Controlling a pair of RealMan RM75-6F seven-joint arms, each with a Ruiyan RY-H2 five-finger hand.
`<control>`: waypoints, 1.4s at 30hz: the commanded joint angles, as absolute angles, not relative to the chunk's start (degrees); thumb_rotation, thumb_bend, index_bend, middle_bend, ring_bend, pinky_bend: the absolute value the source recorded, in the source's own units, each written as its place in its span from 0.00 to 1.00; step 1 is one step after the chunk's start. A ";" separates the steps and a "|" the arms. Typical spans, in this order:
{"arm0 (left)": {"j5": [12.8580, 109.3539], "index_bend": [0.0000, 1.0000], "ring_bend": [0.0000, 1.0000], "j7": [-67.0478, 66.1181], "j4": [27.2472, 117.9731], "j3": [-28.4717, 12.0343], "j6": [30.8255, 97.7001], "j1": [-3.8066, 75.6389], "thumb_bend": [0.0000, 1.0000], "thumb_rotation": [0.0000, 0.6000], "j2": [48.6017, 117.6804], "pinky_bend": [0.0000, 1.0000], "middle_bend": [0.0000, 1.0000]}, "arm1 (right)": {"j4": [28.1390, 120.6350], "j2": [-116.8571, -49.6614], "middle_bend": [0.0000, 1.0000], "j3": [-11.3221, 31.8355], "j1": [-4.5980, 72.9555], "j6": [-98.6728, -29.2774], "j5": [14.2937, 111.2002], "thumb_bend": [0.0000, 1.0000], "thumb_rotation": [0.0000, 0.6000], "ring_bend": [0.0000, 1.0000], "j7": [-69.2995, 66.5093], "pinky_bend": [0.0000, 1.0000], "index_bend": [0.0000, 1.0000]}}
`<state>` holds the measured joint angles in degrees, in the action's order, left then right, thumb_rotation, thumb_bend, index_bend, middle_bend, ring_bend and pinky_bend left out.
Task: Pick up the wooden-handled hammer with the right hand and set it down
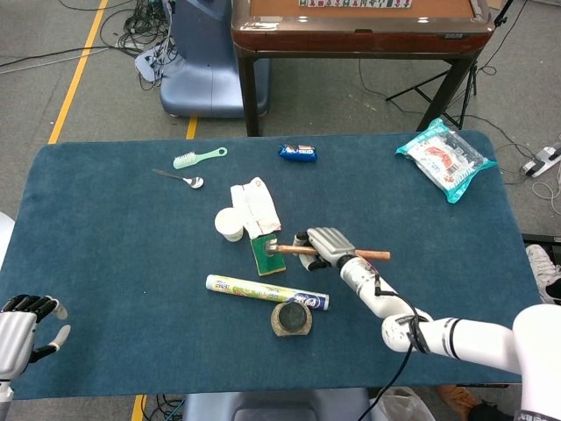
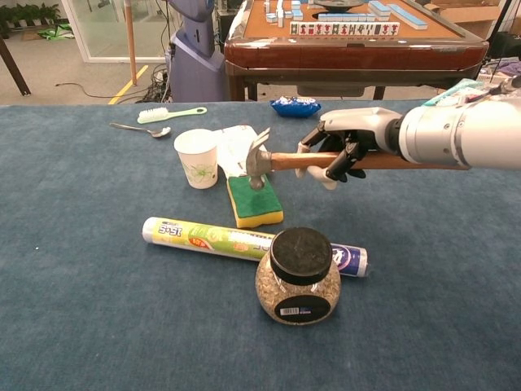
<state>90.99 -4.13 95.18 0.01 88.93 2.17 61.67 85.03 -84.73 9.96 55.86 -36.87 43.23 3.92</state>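
1. The right hand (image 2: 342, 147) wraps the wooden-handled hammer (image 2: 281, 160), hiding the middle of the handle; the handle's right end is covered by the forearm in the chest view.
2. The left hand (image 1: 26, 329) is cut off by the head view's left edge.
3. The hammer's head overlaps the sponge (image 1: 266, 255); contact cannot be judged.
4. Print on the far blue packet (image 1: 297, 152) is too small to read.

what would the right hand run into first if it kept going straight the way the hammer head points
Probably the paper cup. The right hand holds the hammer above the green sponge, head aimed leftward at the cup. Depth is unclear, so it might pass just in front.
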 commanded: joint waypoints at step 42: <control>91.52 0.54 0.38 -4.95 95.59 0.35 88.61 2.28 0.25 1.00 61.78 0.27 0.50 | 86.04 -80.34 0.80 8.69 51.23 -39.39 44.12 1.00 1.00 0.68 1.56 0.79 0.71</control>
